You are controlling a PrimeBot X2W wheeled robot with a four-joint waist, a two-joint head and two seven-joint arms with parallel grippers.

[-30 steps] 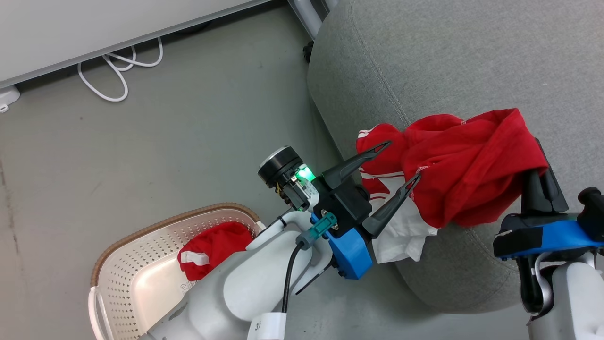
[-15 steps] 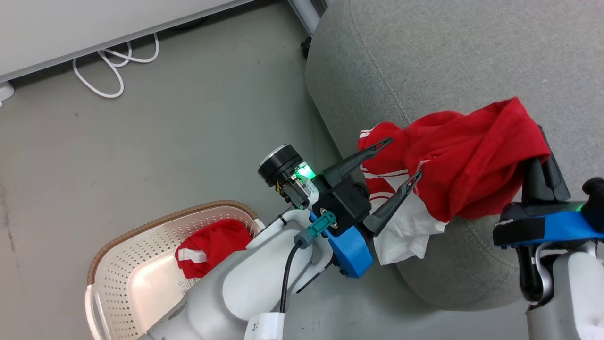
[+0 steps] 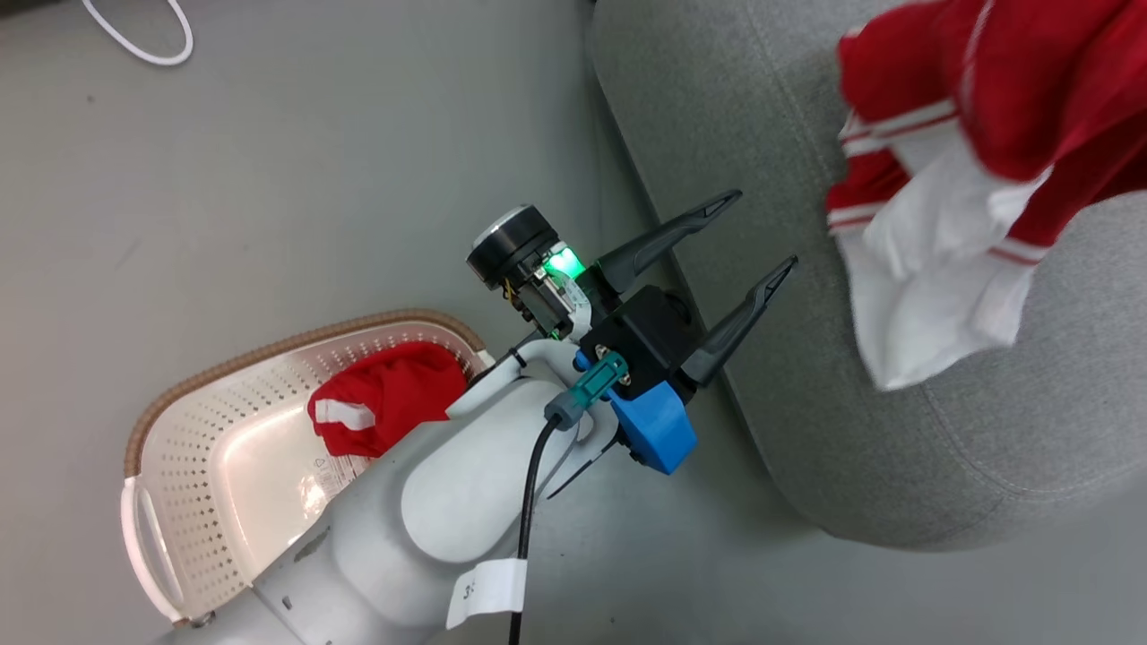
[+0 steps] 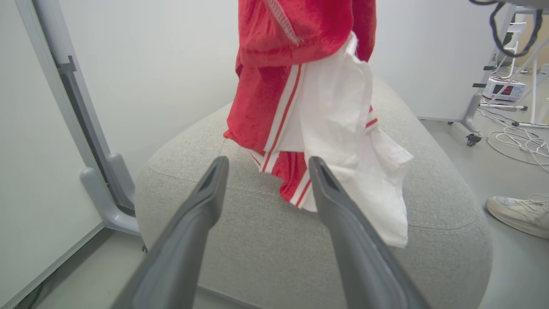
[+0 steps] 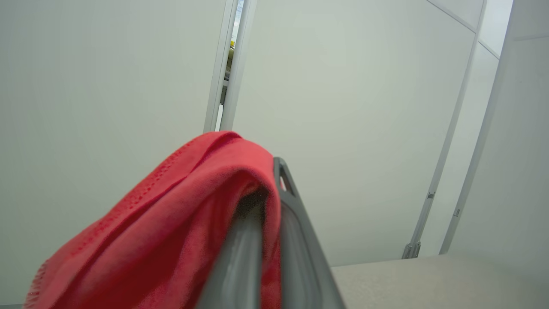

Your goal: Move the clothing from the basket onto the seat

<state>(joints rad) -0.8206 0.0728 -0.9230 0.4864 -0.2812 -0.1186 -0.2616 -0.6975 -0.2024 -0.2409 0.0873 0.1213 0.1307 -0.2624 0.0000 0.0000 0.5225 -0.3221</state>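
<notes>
— Where's the clothing?
— One red garment (image 3: 1030,72) hangs over the seat (image 3: 717,107), pinched in the closed right hand (image 5: 274,184). Another garment (image 3: 381,408) lies in the basket (image 3: 179,484) beside the seat.
— And the left hand (image 3: 763,227)?
— Fingers spread, holding nothing, at the seat's edge.

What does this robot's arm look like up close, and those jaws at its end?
The left arm is a smooth, rounded pale shell; a black cable runs along it past a white printed tag. The left gripper has a black block, blue bracket, teal plug, green light and two long, tapering dark grey jaws.
</notes>
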